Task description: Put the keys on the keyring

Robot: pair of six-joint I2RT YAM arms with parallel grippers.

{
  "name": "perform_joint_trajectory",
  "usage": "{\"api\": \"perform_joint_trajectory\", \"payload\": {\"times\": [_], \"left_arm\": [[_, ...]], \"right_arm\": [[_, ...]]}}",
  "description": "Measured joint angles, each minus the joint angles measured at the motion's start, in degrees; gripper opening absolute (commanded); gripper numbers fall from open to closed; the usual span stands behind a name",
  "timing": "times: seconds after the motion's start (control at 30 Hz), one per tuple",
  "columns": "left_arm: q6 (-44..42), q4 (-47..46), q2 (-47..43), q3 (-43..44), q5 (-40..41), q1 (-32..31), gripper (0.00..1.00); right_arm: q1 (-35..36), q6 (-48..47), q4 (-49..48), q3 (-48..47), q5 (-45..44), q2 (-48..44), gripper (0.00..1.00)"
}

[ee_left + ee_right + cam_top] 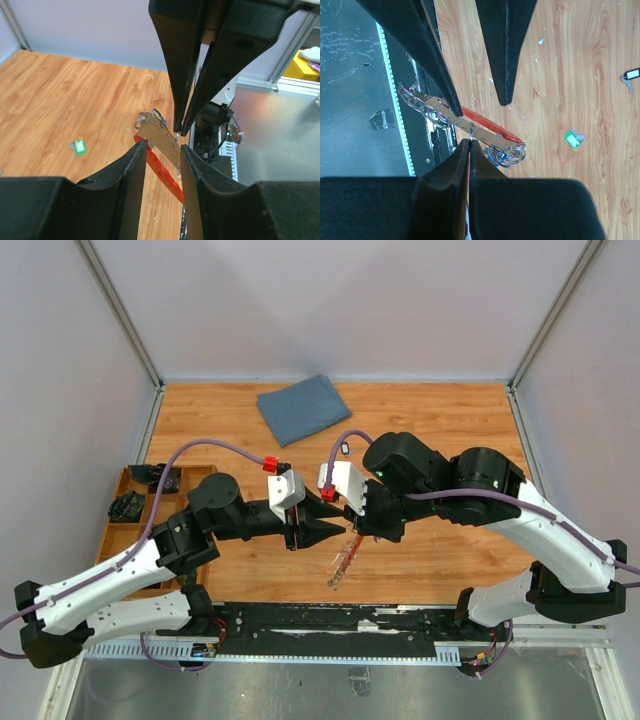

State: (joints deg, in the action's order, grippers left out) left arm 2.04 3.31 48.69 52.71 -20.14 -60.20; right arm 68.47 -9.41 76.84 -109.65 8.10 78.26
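The keyring [345, 560] is a red strip joined to a silvery plate with several wire rings; it hangs tilted above the table. My right gripper [470, 142] is shut on one small ring of the keyring [485, 122]. My left gripper [163, 146] is open, its fingers astride the keyring [162, 172]; one fingertip [451, 105] is at the plate, the other stands apart. In the top view the left gripper [330, 530] and the right gripper [357, 532] meet tip to tip. A green-headed key [574, 138] and a dark-headed key [630, 77] lie on the table. A blue bit [498, 157] shows behind the end rings. No yellow key is in view.
A folded blue cloth [303, 407] lies at the back of the wooden table. A wooden tray [120, 540] with dark parts stands at the left edge. A black rail [320, 625] runs along the near edge. Grey walls close in the sides.
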Motion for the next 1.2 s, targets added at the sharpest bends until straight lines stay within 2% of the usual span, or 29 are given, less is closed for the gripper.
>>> {"api": "perform_joint_trajectory", "payload": {"times": [0.43, 0.6, 0.73, 0.8, 1.0, 1.1, 1.2], "left_arm": [[-2.1, 1.0, 2.5, 0.4, -3.1, -0.5, 0.29], [-2.1, 1.1, 3.1, 0.7, -3.8, -1.1, 0.17], [-2.3, 1.2, 3.5, 0.9, -3.8, -1.3, 0.02], [-2.3, 1.3, 3.5, 1.0, -3.8, -1.4, 0.00], [-2.0, 1.5, 2.9, 1.2, -2.4, -1.6, 0.01], [-1.4, 1.1, 1.7, 0.9, -0.8, -1.5, 0.01], [0.4, -0.8, -0.5, -0.2, 0.1, -1.6, 0.01]], "right_arm": [[0.0, -0.9, -2.7, 0.0, 2.1, 0.0, 0.00], [0.0, -0.9, -3.4, 0.0, 2.3, 0.0, 0.00], [0.0, -0.9, -3.5, 0.0, 2.5, -0.1, 0.00], [0.0, -0.9, -3.5, 0.0, 2.4, -0.3, 0.01], [0.0, -1.2, -6.7, 2.5, 1.9, -2.8, 0.30], [0.0, -1.7, -11.5, 6.8, 0.8, -7.0, 0.32], [0.0, -2.6, -19.9, 14.9, -0.2, -14.8, 0.31]]}}
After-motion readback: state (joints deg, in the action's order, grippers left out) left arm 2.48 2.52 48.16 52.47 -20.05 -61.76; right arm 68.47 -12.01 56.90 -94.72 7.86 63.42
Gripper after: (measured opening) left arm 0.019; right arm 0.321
